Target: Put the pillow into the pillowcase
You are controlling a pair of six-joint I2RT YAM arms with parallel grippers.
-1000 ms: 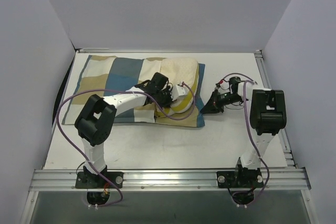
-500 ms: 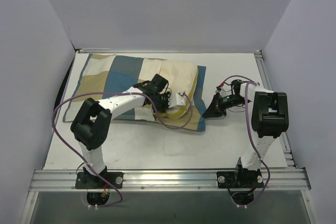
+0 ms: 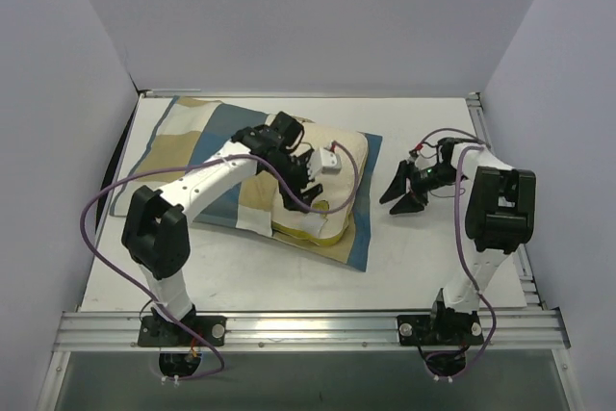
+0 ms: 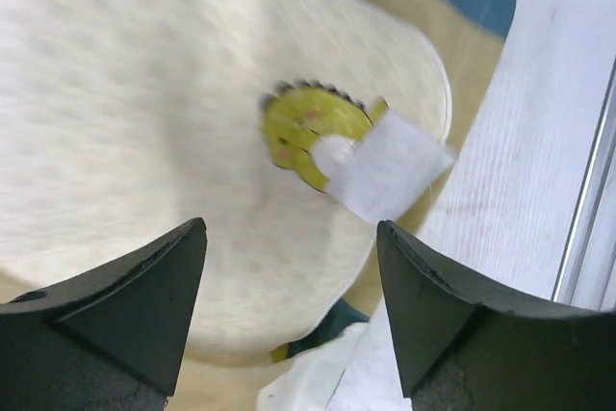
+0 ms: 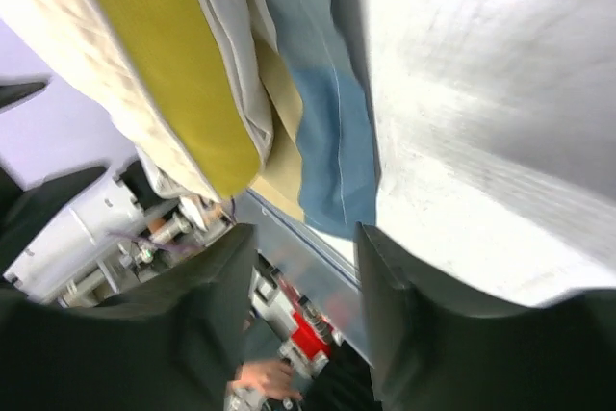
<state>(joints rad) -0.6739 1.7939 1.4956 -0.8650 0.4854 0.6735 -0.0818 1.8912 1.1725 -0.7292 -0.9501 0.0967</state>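
Observation:
The blue, tan and white checked pillowcase lies across the table's left and middle. The cream pillow lies on its right part and shows bare at its right end, with yellow piping along the near edge. My left gripper hovers open over that bare end; its wrist view shows the bumpy cream pillow, the yellow emblem and a white tag, with nothing between the jaws of the left gripper. My right gripper stands open just right of the cloth's edge, facing the pillow's yellow side and the blue pillowcase.
White table runs right and in front of the bundle. Grey walls close in left, back and right. A metal rail with both arm bases crosses the near edge. Purple cables loop from each arm.
Both grippers have gone from shut to open and let go. The left arm swung up over the pillow; the bundle slid and turned toward the front right. The right gripper drew back to the right.

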